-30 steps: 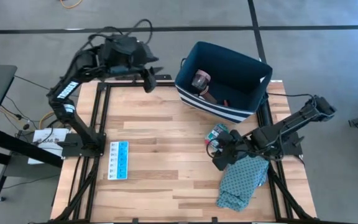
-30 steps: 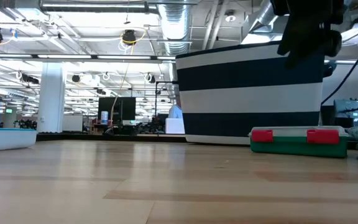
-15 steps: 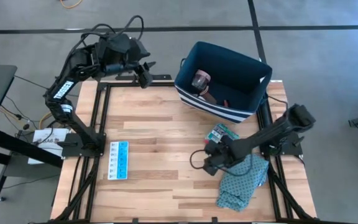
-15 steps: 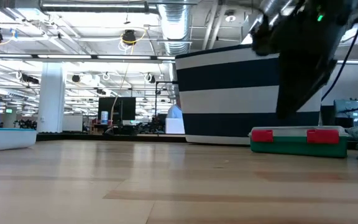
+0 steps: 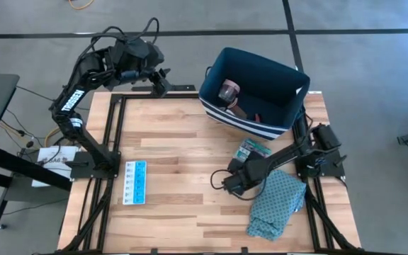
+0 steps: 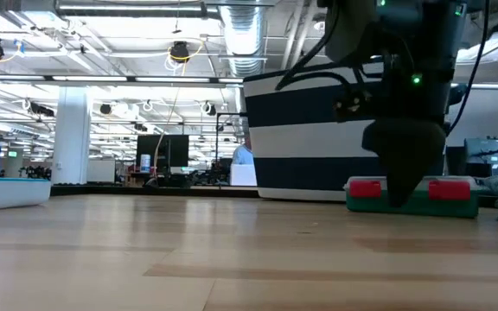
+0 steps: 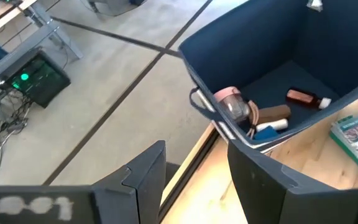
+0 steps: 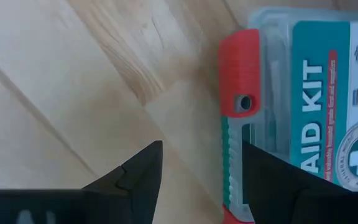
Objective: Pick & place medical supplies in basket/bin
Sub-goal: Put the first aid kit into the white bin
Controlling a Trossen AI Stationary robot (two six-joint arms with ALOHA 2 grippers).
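Note:
My right gripper (image 5: 227, 182) is open and hangs low over bare wood, just near-left of the green-red patterned box (image 5: 252, 150). In the right wrist view its gap (image 8: 201, 180) lies beside the box's red-latched edge (image 8: 238, 81). In the low view it stands in front of the box (image 6: 452, 197). My left gripper (image 5: 163, 79) is open past the table's far-left corner. The navy bin (image 5: 250, 124) stands on the far right and holds the clear jar with a pink lid, brown oblong (image 7: 272, 113), small red bottle (image 7: 303, 97) and white tube (image 7: 272, 126). The light-blue pill-organizer strip (image 5: 134, 183) lies flat near the left edge.
A crumpled teal patterned cloth (image 5: 275, 205) lies at the near-right corner, right beside my right arm. Bare wood stretches across the table's middle between the strip and the box. Black frame rails run along the left and right edges.
My right gripper has swung from above the cloth toward the table's left and come down close to the wood in front of the box, its arm folding low. My left gripper has drawn back a little toward the far-left corner. No item has moved.

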